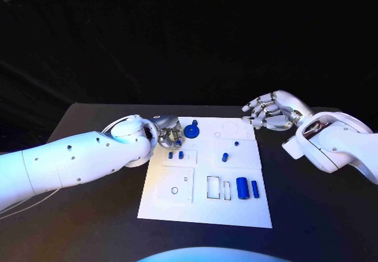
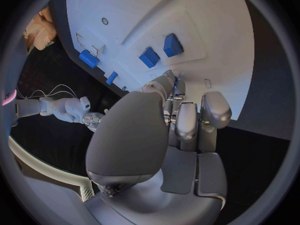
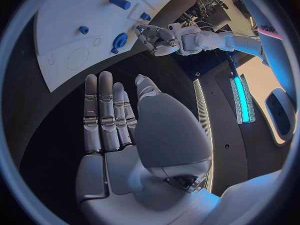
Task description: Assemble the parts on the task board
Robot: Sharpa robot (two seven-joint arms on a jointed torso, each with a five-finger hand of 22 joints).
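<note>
Lying just beside the left hand [image 1: 169, 136], a round blue part [image 1: 192, 131].

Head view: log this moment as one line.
left hand: at task board far edge, fingers curled, grasp unclear | right hand: open, off-board | blue disc: on board

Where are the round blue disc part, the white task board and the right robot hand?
Round blue disc part [image 1: 192, 131], head view, on its flat face.
White task board [image 1: 205, 214], head view, bare near edge.
Right robot hand [image 1: 270, 111], head view, mid-hand.
</note>
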